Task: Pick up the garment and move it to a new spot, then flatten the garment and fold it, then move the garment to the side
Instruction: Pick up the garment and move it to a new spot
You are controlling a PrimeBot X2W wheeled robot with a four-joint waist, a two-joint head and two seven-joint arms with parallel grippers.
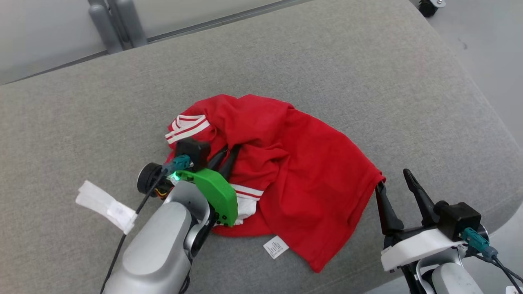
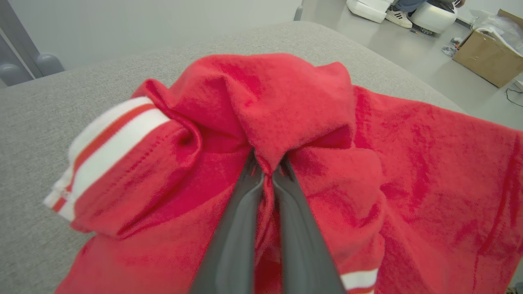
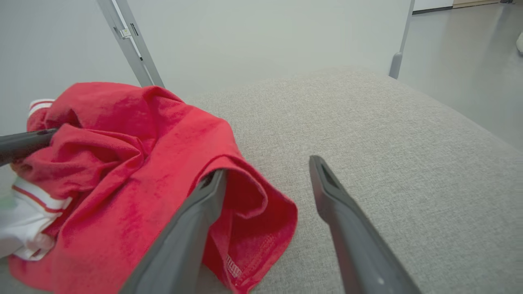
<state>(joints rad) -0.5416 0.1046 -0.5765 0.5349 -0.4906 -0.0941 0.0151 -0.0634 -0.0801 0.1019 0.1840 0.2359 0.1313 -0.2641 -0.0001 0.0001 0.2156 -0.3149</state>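
The garment (image 1: 286, 163) is a red shirt with white-and-red striped cuffs, crumpled in a heap on the grey cushion (image 1: 286, 61). My left gripper (image 1: 226, 153) is shut on a pinched fold near the shirt's middle. The left wrist view shows the garment (image 2: 367, 163) bunched up and squeezed between the two dark fingers (image 2: 241, 220) of my left gripper (image 2: 267, 169). My right gripper (image 1: 394, 179) stands open at the shirt's right corner. In the right wrist view the right gripper's (image 3: 265, 167) left finger (image 3: 192, 220) is tucked under the garment's (image 3: 135, 163) hem, and the right finger lies on bare cushion.
A white care label (image 1: 276, 247) sticks out at the shirt's near edge. A white taped strip (image 1: 106, 206) hangs on the left arm's cable. Grey metal legs (image 1: 116, 24) stand behind the cushion. A cardboard box (image 2: 488, 61) sits on the floor beyond.
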